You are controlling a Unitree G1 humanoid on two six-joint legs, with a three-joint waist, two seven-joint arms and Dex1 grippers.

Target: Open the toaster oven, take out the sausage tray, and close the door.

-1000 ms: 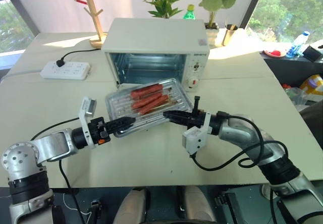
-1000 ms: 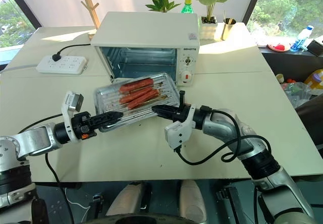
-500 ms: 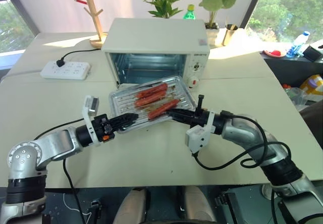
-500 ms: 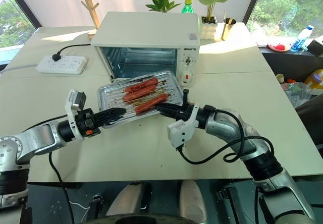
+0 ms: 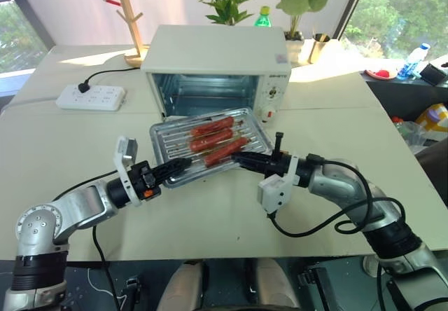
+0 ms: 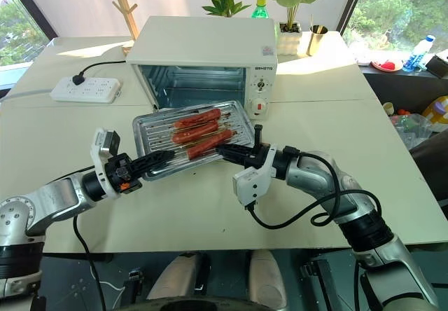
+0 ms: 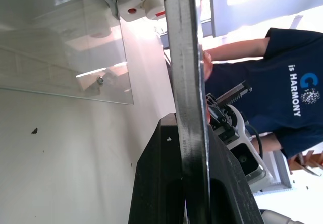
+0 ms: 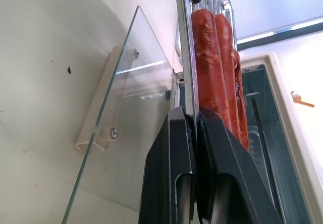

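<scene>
Left gripper (image 5: pixel 183 165), two black fingers, pinched tight on the left edge of the shallow shiny silver metal sausage tray (image 5: pixel 210 143); in the left wrist view, fingers (image 7: pixel 151 183) pressed against both faces of the thin metal rim, no gap showing. Right gripper (image 5: pixel 239 159), also black-fingered, clamped on the tray's near right edge; in the right wrist view, fingers (image 8: pixel 169 163) squeezed together on the rim with the red sausages (image 8: pixel 214 77) lying just past them on the wire rack. Tray held in the air between the two grippers, out of the boxy white toaster oven (image 5: pixel 217 66) and just in front of its open mouth, above the lowered glass-paned door (image 8: pixel 121 118). Tray tilted, its far right corner higher and closer to the oven's knob panel, its near left corner lower. Three red sausages side by side across the rack, roughly along the tray's length. Oven cavity open, standing on the pale table (image 5: pixel 84 143). Door lowered open just above the tabletop, its white bar handle facing down toward the table. White power strip (image 5: pixel 91 97) well apart on the left of the table, a black cord plugged into it.
</scene>
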